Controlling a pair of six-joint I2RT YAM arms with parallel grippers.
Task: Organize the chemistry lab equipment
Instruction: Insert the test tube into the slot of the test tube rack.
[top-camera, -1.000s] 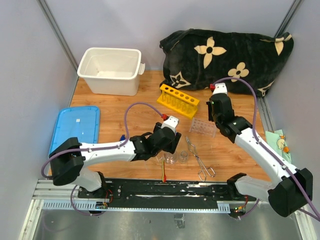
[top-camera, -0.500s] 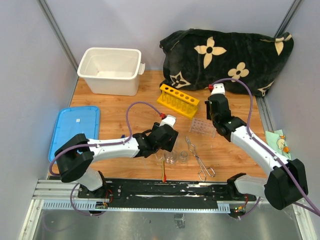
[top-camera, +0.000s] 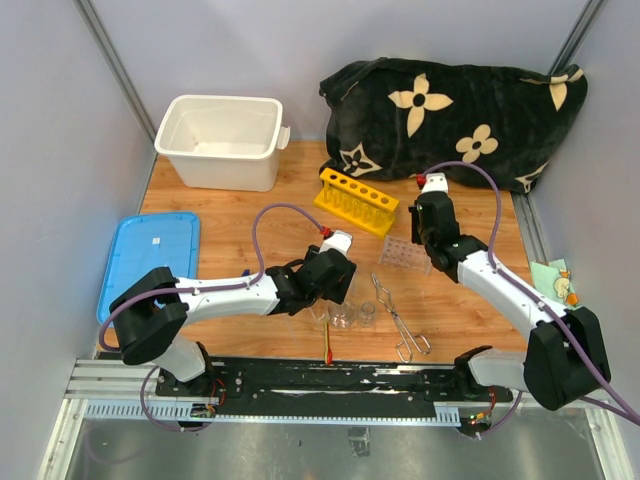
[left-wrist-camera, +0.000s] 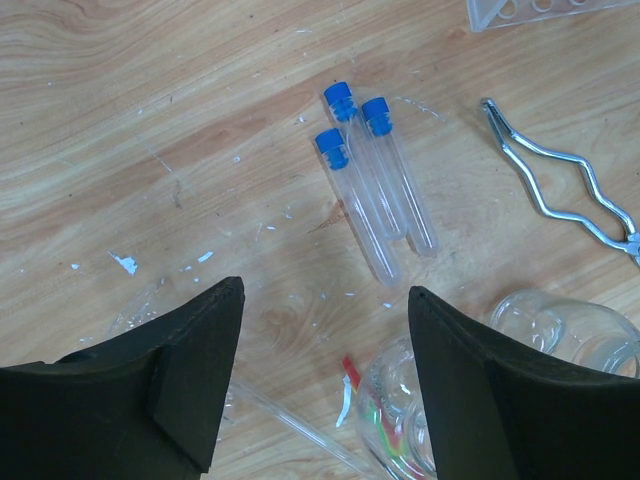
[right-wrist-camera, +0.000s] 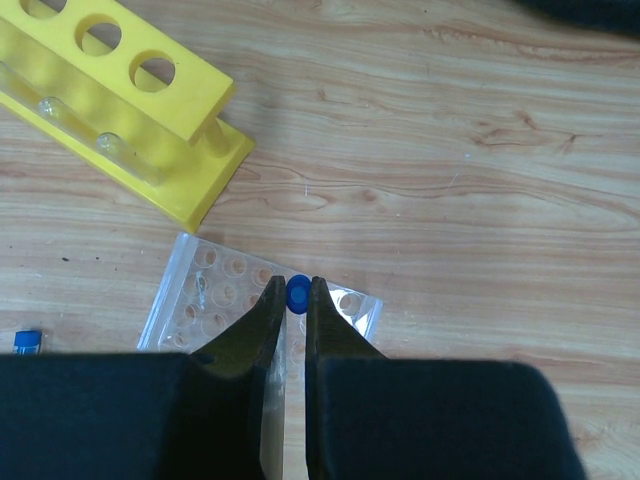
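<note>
- Right wrist view: the right gripper (right-wrist-camera: 293, 300) is pressed nearly together, pinching a tube (right-wrist-camera: 297, 292). Only its round blue cap shows between the fingertips; the body is hidden below.
- The tube is held on end over the clear rack (right-wrist-camera: 210, 290), probably so that it can drop straight into one of the holes. I cannot tell whether its tip has entered one.
- The yellow rack (right-wrist-camera: 120, 110) stands just beyond the clear rack, apart from it, with clear tubes visible beneath its holes.
- In the left wrist view, the left gripper (left-wrist-camera: 325, 300) is spread wide and holds nothing. It hangs low over the wood, near three tubes (left-wrist-camera: 375, 190).
- Those three tubes lie flat and side by side, touching, with their blue caps pointing away from the gripper. They are clear and look empty.
- The wide spread suits a pick from above, and the gap between the fingers looks ample for one tube.
- Beakers (left-wrist-camera: 565, 330) stand just to the gripper's right, with tongs (left-wrist-camera: 560, 180) beyond them. Both are close enough to be knocked during a reach.
</note>
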